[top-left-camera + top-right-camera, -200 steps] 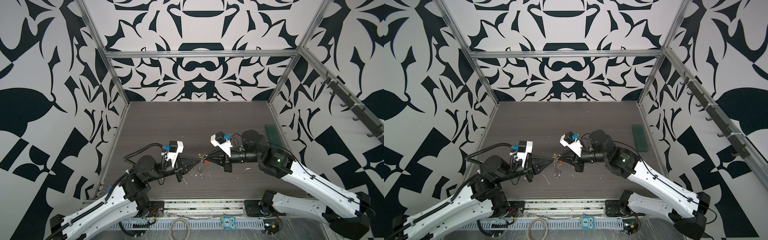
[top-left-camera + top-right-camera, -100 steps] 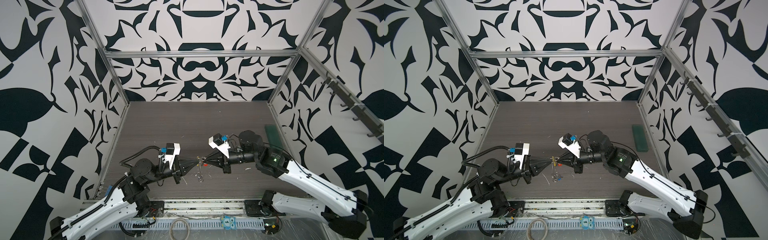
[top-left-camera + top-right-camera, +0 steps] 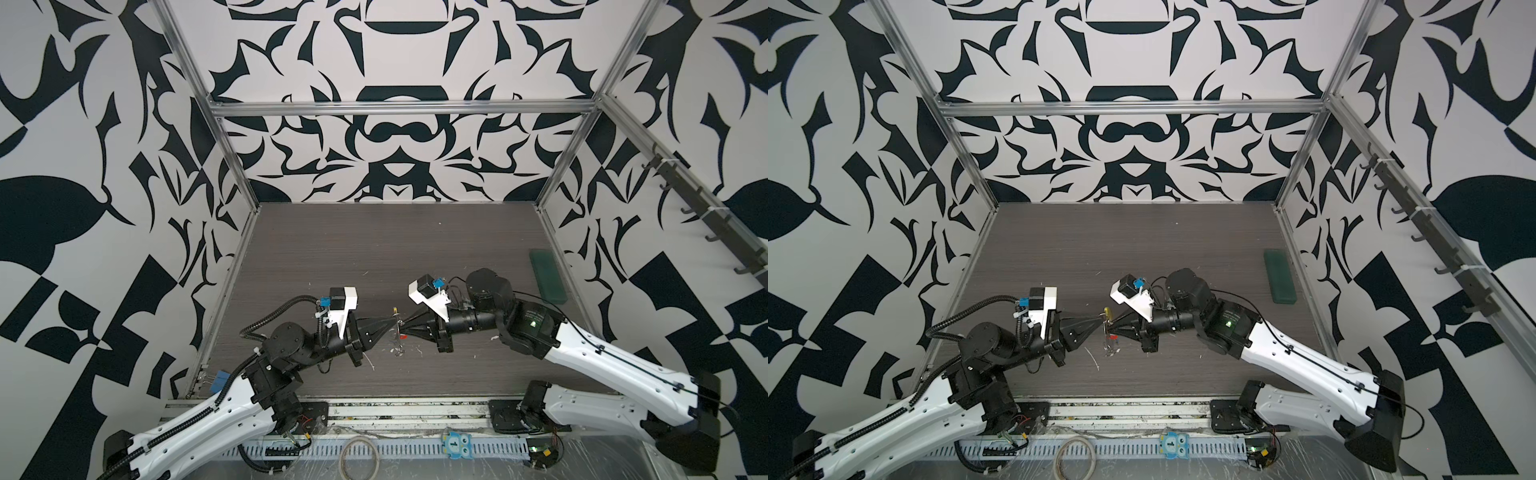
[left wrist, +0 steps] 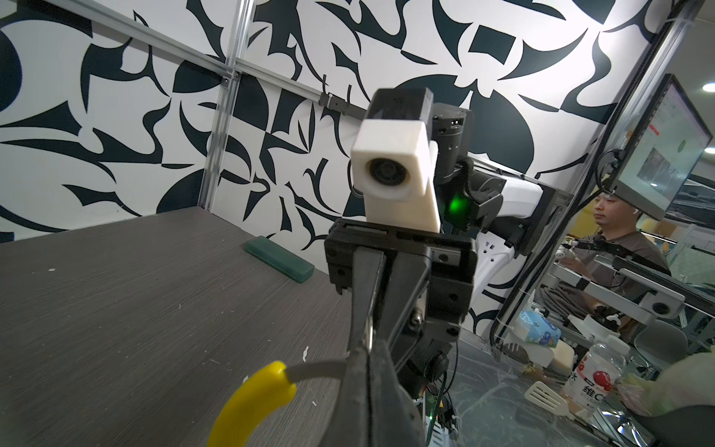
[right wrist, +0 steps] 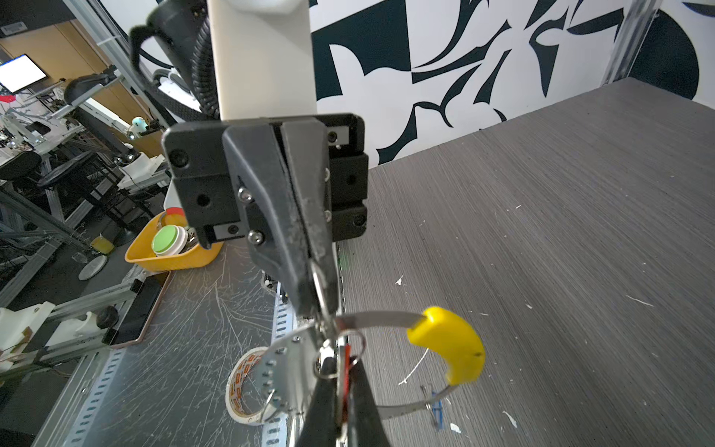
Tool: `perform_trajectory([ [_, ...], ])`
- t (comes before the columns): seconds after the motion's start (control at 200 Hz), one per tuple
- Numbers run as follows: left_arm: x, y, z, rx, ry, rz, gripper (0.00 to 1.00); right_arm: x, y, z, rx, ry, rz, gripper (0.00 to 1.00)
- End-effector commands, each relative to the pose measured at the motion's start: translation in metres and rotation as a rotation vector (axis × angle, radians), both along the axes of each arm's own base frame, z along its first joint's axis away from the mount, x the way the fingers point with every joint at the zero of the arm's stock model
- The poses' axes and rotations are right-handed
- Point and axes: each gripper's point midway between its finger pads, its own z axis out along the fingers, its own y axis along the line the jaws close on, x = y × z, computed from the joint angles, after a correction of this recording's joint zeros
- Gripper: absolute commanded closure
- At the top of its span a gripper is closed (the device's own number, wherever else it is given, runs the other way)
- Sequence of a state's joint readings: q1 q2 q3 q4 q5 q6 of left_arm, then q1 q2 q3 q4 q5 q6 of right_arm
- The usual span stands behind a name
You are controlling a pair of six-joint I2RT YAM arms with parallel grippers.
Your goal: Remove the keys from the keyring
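Note:
Both grippers meet tip to tip above the table's front middle in both top views. My left gripper is shut on the grey band of the keyring, close to its curved yellow section. My right gripper is shut on the red key, whose small ring sits at the fingertips. The blue key hangs lower on the band, free of both grippers. The loop dangles below the tips.
A dark green case lies by the right wall. A tape roll and a light-blue owl figure sit on the metal front ledge, off the table. White scraps dot the tabletop.
Both arms have drifted a little to the left and toward the table's front, still joined at the keyring. Neither gripper has opened.

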State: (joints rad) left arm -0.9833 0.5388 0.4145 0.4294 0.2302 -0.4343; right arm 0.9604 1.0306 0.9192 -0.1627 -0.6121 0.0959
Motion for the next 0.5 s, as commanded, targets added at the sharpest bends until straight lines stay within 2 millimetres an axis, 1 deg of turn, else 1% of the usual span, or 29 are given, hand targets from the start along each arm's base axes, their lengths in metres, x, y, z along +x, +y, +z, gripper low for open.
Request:
perform_trajectory([
  [0.0, -0.001, 0.019, 0.052, -0.187, -0.099, 0.054, 1.0, -0.006, 0.003, -0.02, -0.033, 0.022, -0.01, 1.0],
  [0.115, -0.001, 0.017, 0.053, -0.188, -0.106, 0.047, 1.0, -0.011, 0.006, -0.02, -0.02, 0.013, 0.001, 1.0],
  [0.195, -0.002, 0.013, 0.05, -0.163, -0.098, 0.033, 1.0, -0.015, 0.006, -0.014, -0.002, 0.002, 0.015, 1.0],
  [0.28, -0.004, 0.01, 0.046, -0.145, -0.095, 0.015, 1.0, -0.015, 0.0, -0.003, 0.014, -0.029, -0.01, 1.0],
  [0.3, -0.004, 0.01, 0.046, -0.144, -0.095, 0.013, 1.0, -0.015, -0.003, 0.001, 0.02, -0.038, -0.018, 0.98],
  [0.395, -0.004, 0.011, 0.043, -0.139, -0.092, 0.016, 1.0, -0.016, -0.015, 0.022, 0.061, -0.08, -0.05, 0.83],
  [0.495, -0.004, 0.012, 0.041, -0.13, -0.088, 0.023, 1.0, -0.021, -0.029, 0.052, 0.13, -0.121, -0.072, 0.72],
])
